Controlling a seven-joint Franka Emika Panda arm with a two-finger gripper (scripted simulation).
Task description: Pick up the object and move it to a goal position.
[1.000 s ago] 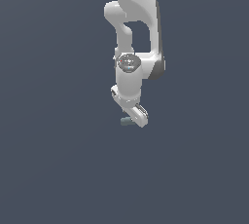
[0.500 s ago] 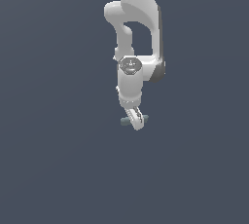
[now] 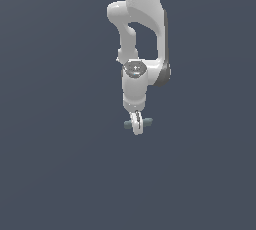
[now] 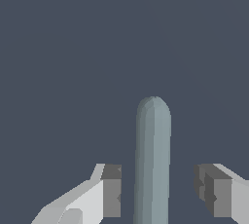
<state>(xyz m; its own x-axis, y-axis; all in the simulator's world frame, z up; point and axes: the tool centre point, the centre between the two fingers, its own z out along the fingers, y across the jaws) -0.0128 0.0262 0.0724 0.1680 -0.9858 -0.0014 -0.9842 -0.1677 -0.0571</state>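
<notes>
While you look through the wrist view, notice that the grey-teal bar [image 4: 153, 159] sits between the two fingers of the tool [image 4: 158, 189], with its long axis running straight away from the camera and across the line that joins the pads [image 4: 113, 191]. You can see a clear strip of tabletop [image 4: 73, 47] on each side of the bar, so the tool is open and neither pad touches it; the gap looks somewhat narrower on one side than on the other, so the bar seems a little off centre between the fingers. One rounded end reaches well beyond the fingers, and the other end runs out of the wrist picture. From the exterior view you see the same relation from the side: the bar [image 3: 146, 122] lies roughly level, poking out past the tool [image 3: 137, 127] toward both the exterior view's left and the exterior view's right, with the arm coming down from above it. The fingers there overlap each other, so you cannot read their spacing from that camera. You also cannot tell for certain whether the bar rests on the tabletop [image 3: 60, 164] or sits just above it. Judging from this, your closing motion would meet the bar's narrow width, which suits a firm pinch near its middle.
</notes>
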